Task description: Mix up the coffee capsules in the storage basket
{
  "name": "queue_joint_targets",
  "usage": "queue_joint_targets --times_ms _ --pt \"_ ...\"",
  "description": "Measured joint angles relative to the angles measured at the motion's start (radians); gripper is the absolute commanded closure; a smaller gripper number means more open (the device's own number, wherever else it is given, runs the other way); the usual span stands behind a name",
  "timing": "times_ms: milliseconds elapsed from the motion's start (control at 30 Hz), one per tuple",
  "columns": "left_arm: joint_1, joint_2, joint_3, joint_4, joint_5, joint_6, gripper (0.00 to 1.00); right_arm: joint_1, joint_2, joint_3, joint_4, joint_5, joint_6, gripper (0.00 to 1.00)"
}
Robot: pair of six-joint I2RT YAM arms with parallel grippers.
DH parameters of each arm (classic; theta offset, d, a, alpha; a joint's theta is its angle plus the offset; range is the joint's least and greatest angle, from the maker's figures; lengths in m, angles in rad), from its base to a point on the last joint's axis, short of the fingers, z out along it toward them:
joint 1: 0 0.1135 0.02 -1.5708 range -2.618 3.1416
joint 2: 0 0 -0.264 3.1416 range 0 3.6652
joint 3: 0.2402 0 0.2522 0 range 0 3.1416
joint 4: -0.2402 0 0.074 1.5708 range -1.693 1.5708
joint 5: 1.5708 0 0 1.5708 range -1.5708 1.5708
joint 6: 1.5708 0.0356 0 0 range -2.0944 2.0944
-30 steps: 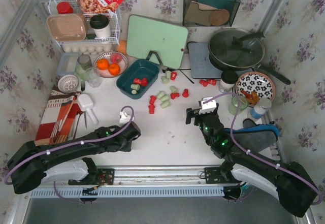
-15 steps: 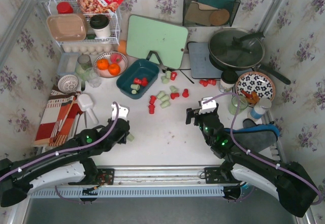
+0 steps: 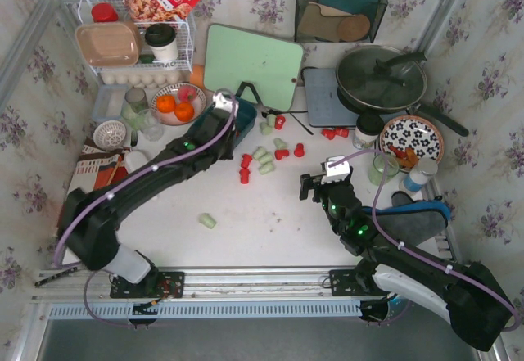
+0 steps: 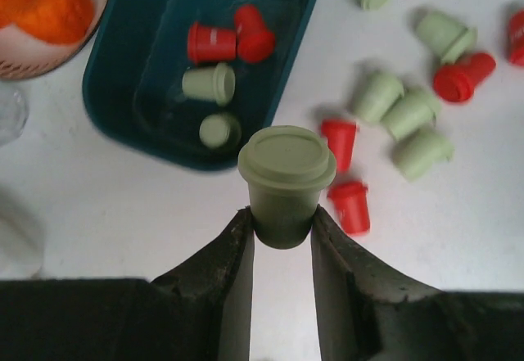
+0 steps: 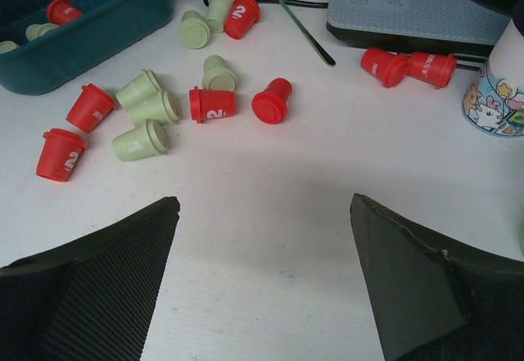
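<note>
The teal storage basket (image 4: 102,107) holds two red and two pale green coffee capsules (image 4: 211,43). My left gripper (image 4: 282,222) is shut on one pale green capsule (image 4: 285,173), held upright just off the basket's near rim. In the top view the left gripper (image 3: 225,128) covers most of the basket (image 3: 246,119). Several loose red and green capsules (image 3: 266,158) lie right of the basket, and also show in the right wrist view (image 5: 147,107). One green capsule (image 3: 207,221) lies alone near the front. My right gripper (image 5: 264,200) is open and empty over bare table (image 3: 315,187).
A bowl of oranges (image 3: 176,103) sits left of the basket and a green cutting board (image 3: 252,66) behind it. Two red capsules (image 3: 334,133) lie by a grey scale (image 3: 327,99). A pan (image 3: 381,78), patterned plate (image 3: 411,140) and cup (image 3: 383,167) stand at right.
My left arm has swung from the near left of the table up to the basket. A green capsule stays lying where the arm was. The right arm has not moved.
</note>
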Motion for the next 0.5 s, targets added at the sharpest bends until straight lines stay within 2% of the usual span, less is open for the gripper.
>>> queue_joint_targets --times_ms 300,400,500 --pt "0.161 0.406 0.333 -0.063 0.076 0.008 0.83 0.0 0.01 0.0 0.0 -0.018 0.0 0.07" --pt "0.214 0.493 0.387 -0.117 0.109 -0.012 0.76 0.0 0.015 0.005 0.0 -0.023 0.0 0.07" --pt "0.262 0.528 0.404 -0.14 0.142 -0.045 0.63 0.0 0.021 0.008 0.0 -0.026 -0.001 0.07"
